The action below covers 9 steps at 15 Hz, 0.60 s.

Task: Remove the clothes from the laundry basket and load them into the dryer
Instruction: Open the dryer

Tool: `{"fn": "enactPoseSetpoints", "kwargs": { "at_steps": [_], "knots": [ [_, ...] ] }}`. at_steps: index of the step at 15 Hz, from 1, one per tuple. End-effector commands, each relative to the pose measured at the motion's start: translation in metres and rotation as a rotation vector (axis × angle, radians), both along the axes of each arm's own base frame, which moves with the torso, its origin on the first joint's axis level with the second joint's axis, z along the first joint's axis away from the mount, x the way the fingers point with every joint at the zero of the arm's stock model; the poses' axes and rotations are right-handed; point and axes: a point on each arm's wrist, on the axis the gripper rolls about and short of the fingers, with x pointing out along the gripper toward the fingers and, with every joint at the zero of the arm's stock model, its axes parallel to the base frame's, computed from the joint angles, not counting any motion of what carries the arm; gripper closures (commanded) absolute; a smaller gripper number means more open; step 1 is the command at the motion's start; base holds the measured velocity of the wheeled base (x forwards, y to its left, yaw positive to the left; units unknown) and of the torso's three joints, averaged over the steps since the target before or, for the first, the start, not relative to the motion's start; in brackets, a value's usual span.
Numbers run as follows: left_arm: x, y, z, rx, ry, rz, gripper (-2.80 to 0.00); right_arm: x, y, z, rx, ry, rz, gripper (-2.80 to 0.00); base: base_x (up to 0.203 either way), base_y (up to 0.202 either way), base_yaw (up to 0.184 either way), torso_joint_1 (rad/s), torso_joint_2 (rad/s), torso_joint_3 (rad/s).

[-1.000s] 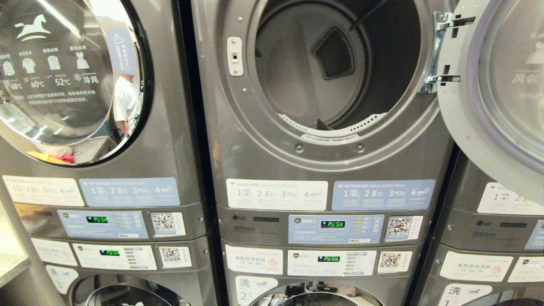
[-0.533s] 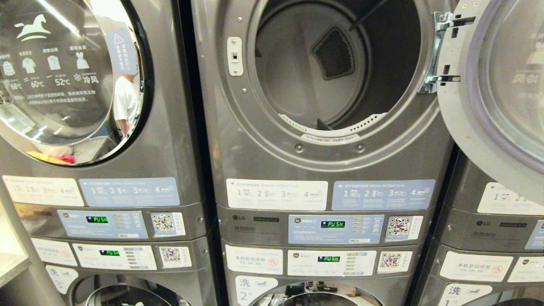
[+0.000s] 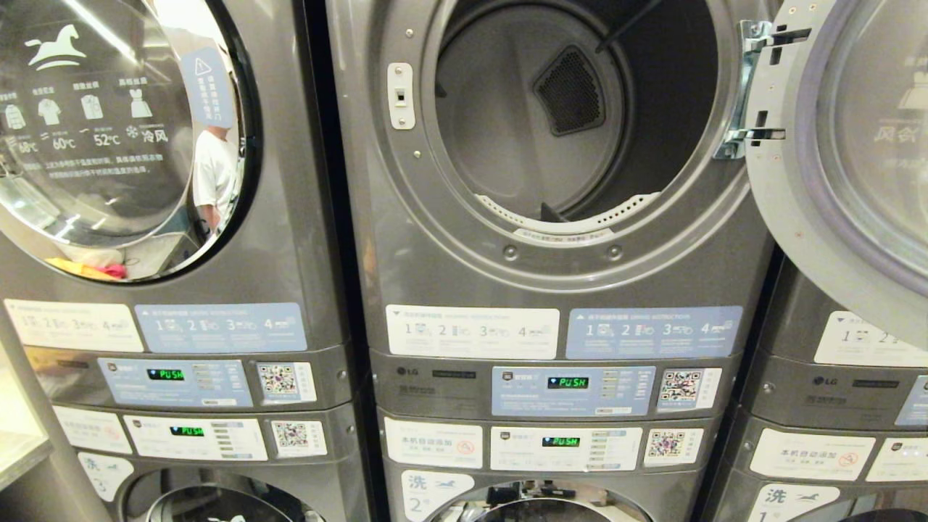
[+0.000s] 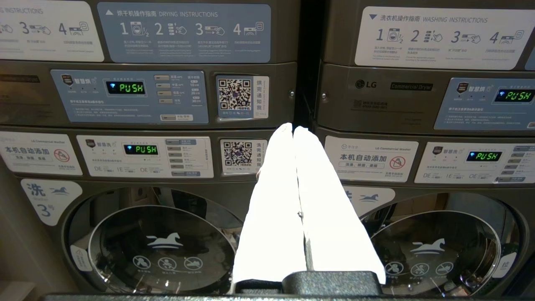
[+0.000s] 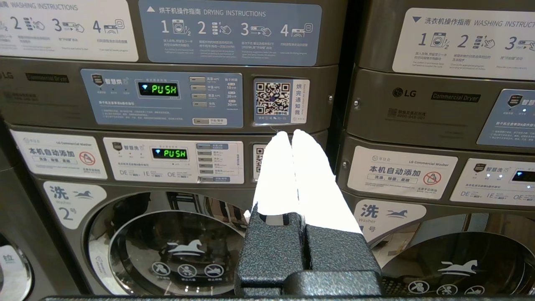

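The grey dryer (image 3: 406,239) fills the middle of the head view, its round drum open and bare inside. Its door (image 3: 841,167) hangs swung out to the right. The laundry basket and the clothes are out of view. Neither arm shows in the head view. My left gripper (image 4: 292,128) is shut with nothing in it, its white fingers pressed together and pointing at the seam between two stacked machines. My right gripper (image 5: 291,133) is shut and empty too, level, pointing at the control panels (image 5: 163,98) below the open dryer.
Another stacked machine (image 3: 145,217) stands on the left with its glass door closed; a person in a white shirt (image 3: 212,170) is reflected in it. A third stack (image 3: 834,406) is at the right. Closed washer doors (image 4: 159,246) sit below the panels.
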Motion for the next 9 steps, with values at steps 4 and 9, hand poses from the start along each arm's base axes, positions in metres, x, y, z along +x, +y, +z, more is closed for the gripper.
{"fn": "enactPoseSetpoints", "kwargs": {
  "at_steps": [4,9],
  "knots": [
    [0.0,0.0,0.0,0.0,-0.001,0.0,0.0,-0.0002,0.0,-0.0001,0.007,-0.002,0.001,0.0,0.0,0.0,0.0,0.0,0.0,0.0],
    [0.0,0.0,0.0,0.0,-0.001,0.0,0.0,-0.0002,0.0002,-0.0001,-0.002,-0.002,0.007,0.0,0.0,0.0,0.0,0.0,0.0,0.0]
  ]
}}
